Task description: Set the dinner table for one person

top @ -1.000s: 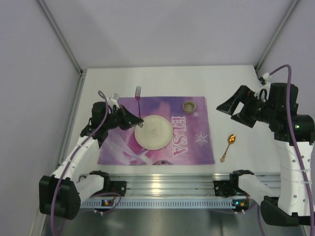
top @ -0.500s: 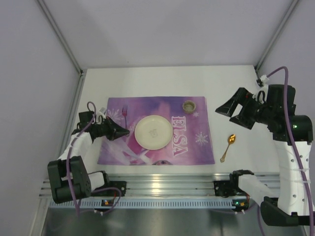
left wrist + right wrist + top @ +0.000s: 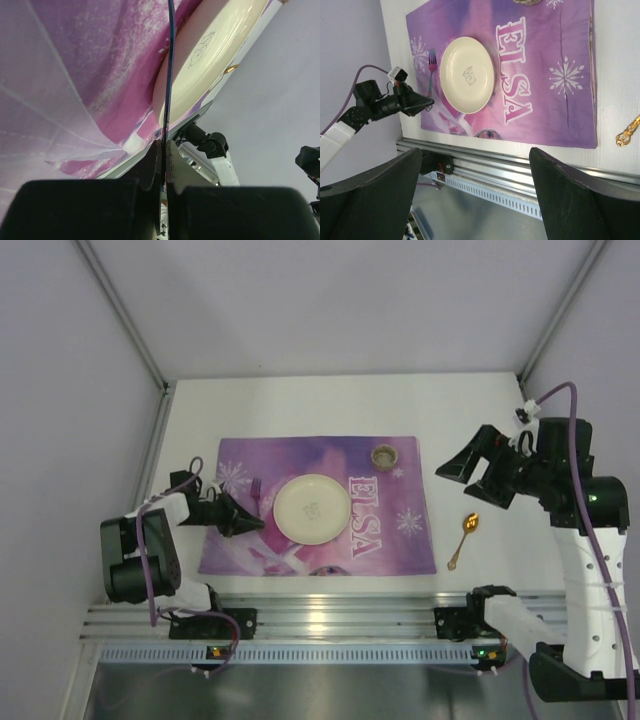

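Note:
The white dinner table (image 3: pixel 300 405) carries a purple ELSA placemat (image 3: pixel 385 490) with a cream plate (image 3: pixel 312 508) on it. My left gripper (image 3: pixel 250 523) is shut on the handle of a fork (image 3: pixel 257 490), which lies low along the mat just left of the plate, tines pointing away. In the left wrist view the fork (image 3: pixel 168 75) shows edge-on between the shut fingers (image 3: pixel 152 165), beside the plate (image 3: pixel 210 55). A gold spoon (image 3: pixel 465 535) lies on the table right of the mat. My right gripper (image 3: pixel 472 478) is open and empty, high above the spoon.
A small round cup (image 3: pixel 384 455) stands at the mat's far right corner. The ribbed metal rail (image 3: pixel 340 615) runs along the near edge. Grey walls enclose the table on three sides. The right wrist view shows the plate (image 3: pixel 467 74), fork (image 3: pixel 430 70) and spoon (image 3: pixel 627 134).
My left gripper has pulled back left and toward the near side, bringing the fork from beyond the mat's far edge down beside the plate. The right arm has barely moved.

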Controlling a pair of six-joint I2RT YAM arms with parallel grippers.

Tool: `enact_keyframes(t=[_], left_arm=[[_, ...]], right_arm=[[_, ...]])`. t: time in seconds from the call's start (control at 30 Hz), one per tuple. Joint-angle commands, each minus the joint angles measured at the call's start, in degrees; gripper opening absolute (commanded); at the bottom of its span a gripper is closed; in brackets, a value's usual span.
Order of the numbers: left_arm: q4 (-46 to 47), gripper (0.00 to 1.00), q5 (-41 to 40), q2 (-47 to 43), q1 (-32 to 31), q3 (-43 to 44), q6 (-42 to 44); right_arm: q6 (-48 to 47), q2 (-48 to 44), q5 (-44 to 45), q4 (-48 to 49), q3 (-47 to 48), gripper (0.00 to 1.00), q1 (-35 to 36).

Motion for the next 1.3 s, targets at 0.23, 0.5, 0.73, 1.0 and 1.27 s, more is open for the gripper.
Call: enact_keyframes(t=[0.23,0.5,0.73,1.0,1.27], left_arm=[[-15.87,0.2,-9.07,4.81,1.59,9.21,6.96],[-17.8,0.43,-12.08,4.2,4.14,8.42,6.79],[-20.71,0.46,-15.42,2.62,5.81,10.26,6.97],[-23.26,0.49,-17.35,-3.7,5.81,15.53,4.95],[-14.2,0.49,-16.77,-16.1,-2.69,16.59,-0.94]], right_arm=[[-0.51,-0.32,-0.56,2.15,-0.46,0.88,0.48],[-0.87,-0.14,-0.47,1.97,-0.28,0.88,0.57],[-1.22,0.03,-0.12,1.97,-0.28,0.88,1.01],[-2.54,1.78,4.88,-0.57,-3.17,0.9,1.71],[1.67,3.19,20.26,4.06,-20.04,0.91,1.37]])
